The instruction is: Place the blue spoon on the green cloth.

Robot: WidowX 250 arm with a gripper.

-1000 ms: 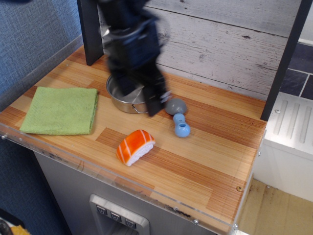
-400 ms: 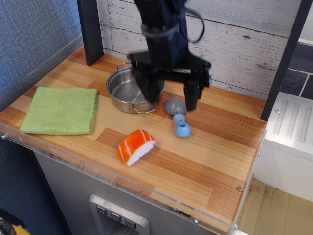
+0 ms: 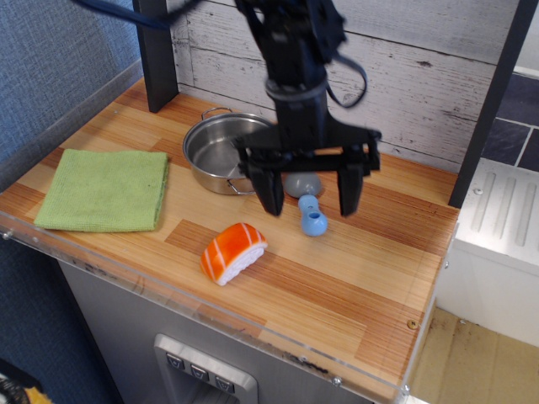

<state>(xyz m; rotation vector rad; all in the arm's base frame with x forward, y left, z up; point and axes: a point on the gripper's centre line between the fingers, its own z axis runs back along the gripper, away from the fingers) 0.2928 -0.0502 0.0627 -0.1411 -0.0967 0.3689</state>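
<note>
Spoon first: the blue spoon (image 3: pixel 307 206) lies flat on the wooden counter (image 3: pixel 370 261), grey bowl toward the back wall, light-blue handle with its ring-like knob pointing toward the front edge. It sits directly under the pincer (image 3: pixel 310 192), framed between the two spread black fingers, one to each side. The pincer is released, jaws wide apart and gripping nothing. Its fingers point downward, which seems meant to straddle the spoon across its narrow width so they can close on it. Whether the fingertips touch the counter is hard to tell.

Just behind and to the left of the pincer stands a steel pot (image 3: pixel 217 151), its rim close to the spoon's bowl. In front of the pincer and to its left lies an orange-and-white sushi piece (image 3: pixel 232 251), near but apart from the spoon. Well away to the pincer's left, past the pot, the green cloth (image 3: pixel 105 188) lies flat and bare near the counter's left end, so the carry would likely run leftward over or around pot and sushi piece.
</note>
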